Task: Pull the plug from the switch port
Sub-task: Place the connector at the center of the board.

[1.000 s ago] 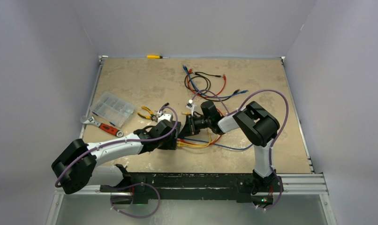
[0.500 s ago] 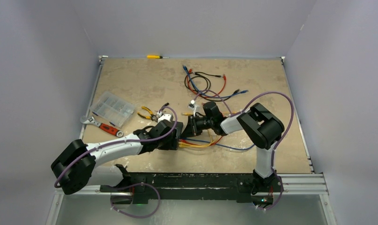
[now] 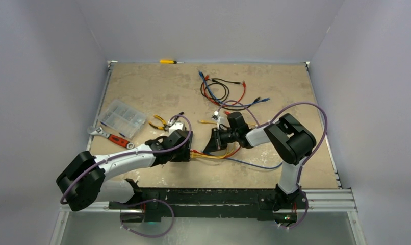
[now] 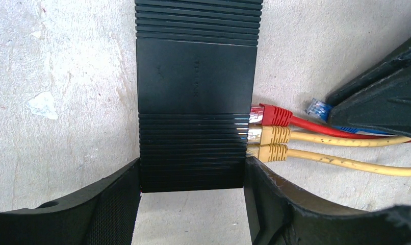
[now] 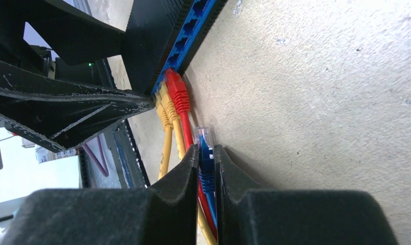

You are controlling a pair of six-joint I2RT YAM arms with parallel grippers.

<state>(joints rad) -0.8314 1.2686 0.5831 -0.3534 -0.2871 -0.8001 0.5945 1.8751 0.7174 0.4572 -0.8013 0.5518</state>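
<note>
Blue plug [image 5: 204, 137]: I see it free of the sockets, pinched in right gripper [image 5: 206, 152].
Switch [image 4: 196, 76]: clamped between left gripper [image 4: 193, 172] fingers.

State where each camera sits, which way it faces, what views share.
Top external: above and behind, looking down on the table; left arm, right arm shown whole.
Left wrist: straight down on the switch; left gripper clamps its sides.
Right wrist: low, along the tabletop toward the switch's ports; right gripper pinches the blue plug.
Wrist views share switch, red plug, blue plug.
</note>
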